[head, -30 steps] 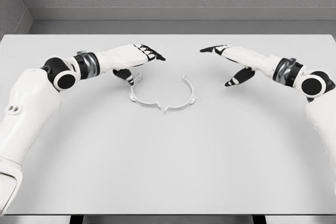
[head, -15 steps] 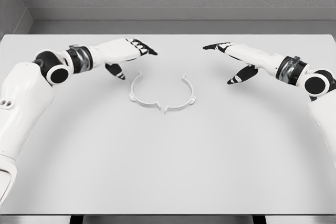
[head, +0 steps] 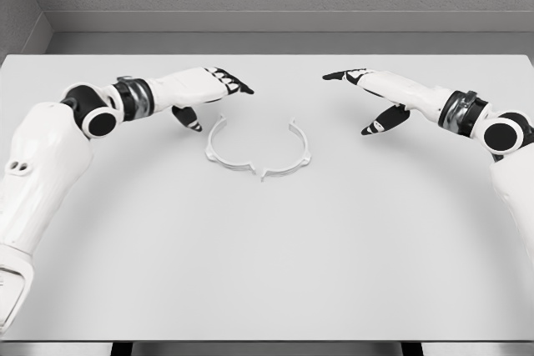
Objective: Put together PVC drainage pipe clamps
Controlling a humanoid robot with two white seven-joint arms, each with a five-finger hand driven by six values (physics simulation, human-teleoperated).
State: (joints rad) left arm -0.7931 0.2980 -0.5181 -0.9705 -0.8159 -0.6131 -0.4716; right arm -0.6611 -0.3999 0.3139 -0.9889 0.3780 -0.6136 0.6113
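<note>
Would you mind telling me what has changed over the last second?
The left hand lifted away from the clamp's left end, where its thumb sat, and now hovers open behind it. The right hand drew slightly back, also open. The clamp stayed put on the table.

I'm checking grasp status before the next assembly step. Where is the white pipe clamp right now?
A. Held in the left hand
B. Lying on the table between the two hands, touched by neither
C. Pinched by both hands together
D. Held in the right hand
B: the pipe clamp lies flat on the table, with the left hand and the right hand both open and clear of it.
</note>
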